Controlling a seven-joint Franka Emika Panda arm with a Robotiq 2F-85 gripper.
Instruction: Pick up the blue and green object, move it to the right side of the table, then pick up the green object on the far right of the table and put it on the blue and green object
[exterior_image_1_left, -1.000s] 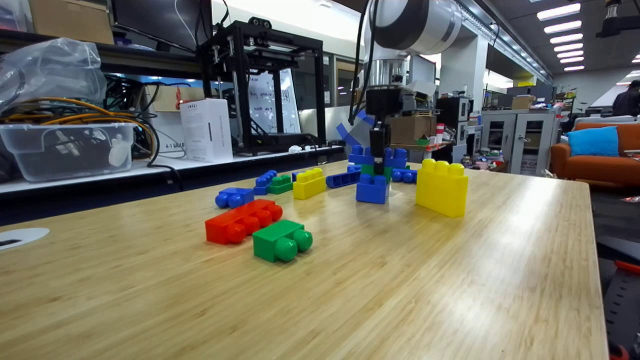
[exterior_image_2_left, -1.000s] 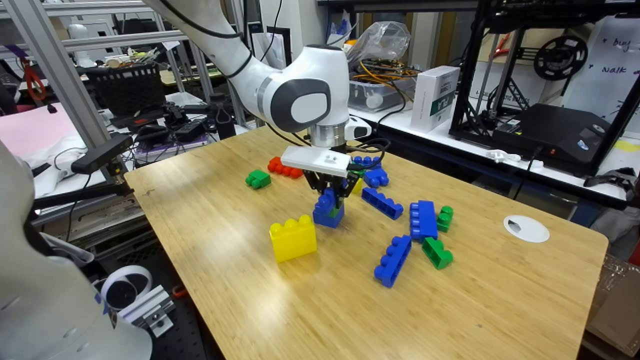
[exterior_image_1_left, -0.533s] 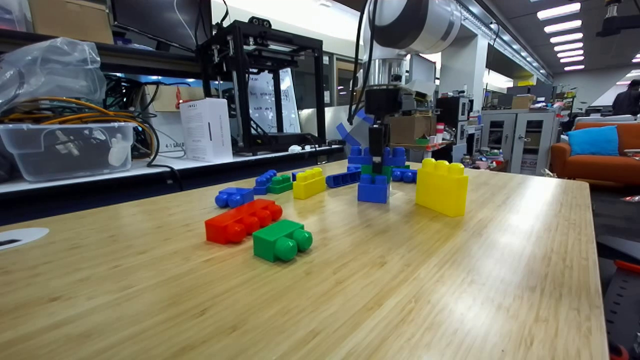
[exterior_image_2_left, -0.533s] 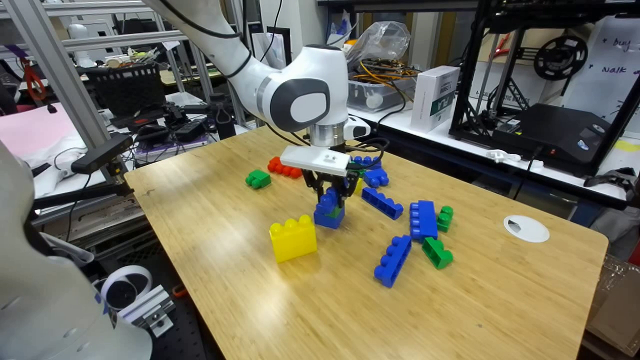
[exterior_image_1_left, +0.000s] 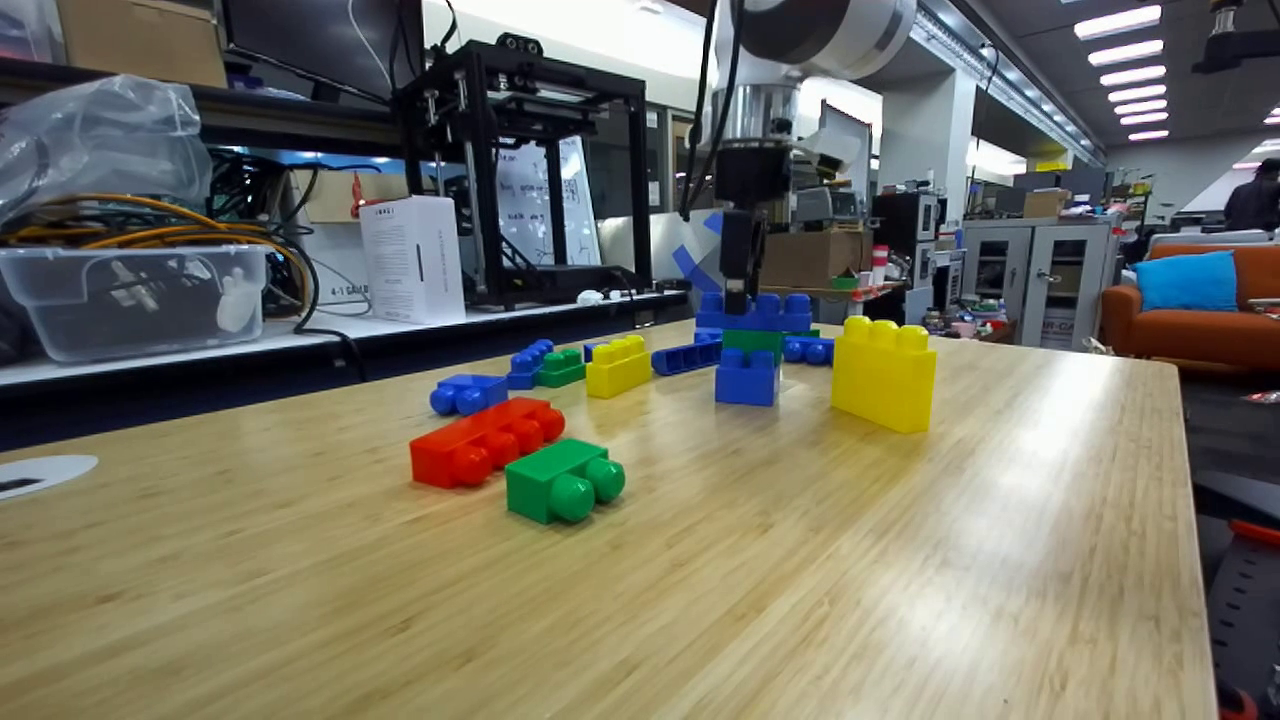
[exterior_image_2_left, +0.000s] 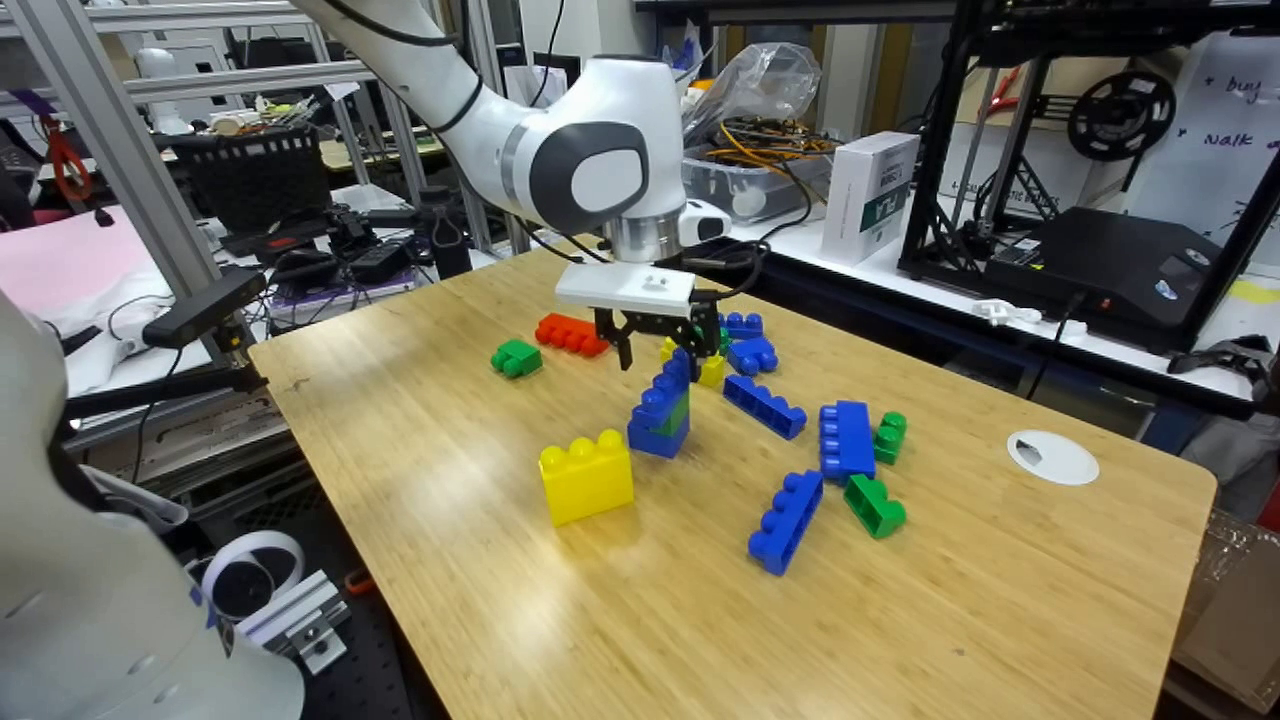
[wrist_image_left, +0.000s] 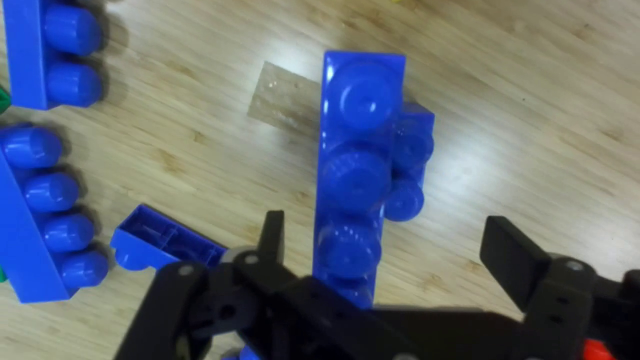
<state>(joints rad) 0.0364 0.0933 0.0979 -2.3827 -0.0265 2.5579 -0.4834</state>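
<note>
Blue-and-green toy-brick tower (exterior_image_2_left: 660, 412) upright on tabletop (exterior_image_2_left: 980, 590), near large yellow brick (exterior_image_2_left: 587, 482). End effector (exterior_image_2_left: 661, 368) spread wide near tower's top, holding nothing. Relocation: completion unconfirmed. Green-on-top stacking outstanding: visible top studs (wrist_image_left: 356, 181) bare.

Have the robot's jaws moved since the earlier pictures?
Yes: in an exterior view, the jaws have moved up and slightly picture-left, judged against the large yellow brick.

There's one brick tower (exterior_image_2_left: 660, 410), one red brick (exterior_image_1_left: 478, 446), two yellow bricks (exterior_image_1_left: 882, 378).
</note>
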